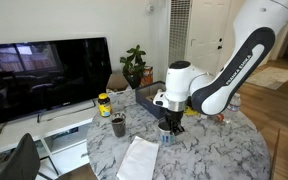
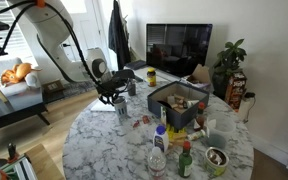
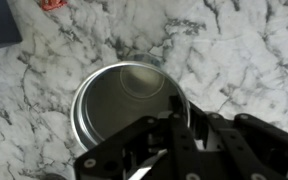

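A round metal cup (image 3: 119,110) stands on the marble table (image 3: 234,50), and the wrist view looks straight down into its bare inside. My gripper (image 3: 181,115) is shut on the cup's rim at the right side, one finger inside the wall and the other outside. In both exterior views the gripper (image 1: 169,122) (image 2: 118,95) points down over the cup (image 1: 166,136) (image 2: 121,106) near the table's edge. The cup's base rests on the marble.
A dark mug (image 1: 118,125), a yellow-lidded jar (image 1: 104,103) and a white sheet (image 1: 139,160) lie nearby. A dark box (image 2: 179,100) of items and several bottles (image 2: 159,150) fill the table's other side. A television (image 1: 44,75) and a plant (image 1: 134,65) stand behind.
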You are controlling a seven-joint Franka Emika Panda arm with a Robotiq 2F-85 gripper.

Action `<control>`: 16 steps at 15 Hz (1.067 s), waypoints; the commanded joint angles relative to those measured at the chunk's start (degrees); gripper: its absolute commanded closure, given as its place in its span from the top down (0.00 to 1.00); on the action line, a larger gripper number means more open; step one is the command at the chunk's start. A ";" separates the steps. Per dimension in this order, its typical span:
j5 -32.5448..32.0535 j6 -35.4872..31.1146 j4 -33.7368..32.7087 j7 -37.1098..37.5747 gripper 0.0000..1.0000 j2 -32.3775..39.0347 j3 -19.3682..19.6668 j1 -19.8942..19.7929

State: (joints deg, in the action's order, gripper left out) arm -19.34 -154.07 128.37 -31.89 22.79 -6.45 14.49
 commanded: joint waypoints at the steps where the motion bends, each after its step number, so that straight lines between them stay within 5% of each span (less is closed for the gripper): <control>1: -2.13 -0.59 -1.47 2.12 0.02 2.66 -1.13 -1.31; 2: -2.17 -0.48 -1.66 2.23 0.09 2.93 -1.14 -1.32; 3: -2.08 -0.65 -1.63 2.38 0.32 2.60 -1.22 -1.40; 6: -2.81 -0.68 -0.69 3.24 0.41 0.69 -0.94 -1.31; 14: 1.66 -0.66 6.01 -1.89 0.99 -9.79 -4.95 -7.49; 16: 3.63 -1.79 8.59 -3.26 1.00 -13.82 -5.19 -9.53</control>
State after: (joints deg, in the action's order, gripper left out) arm -18.89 -154.27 130.72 -32.09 16.43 -10.20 8.52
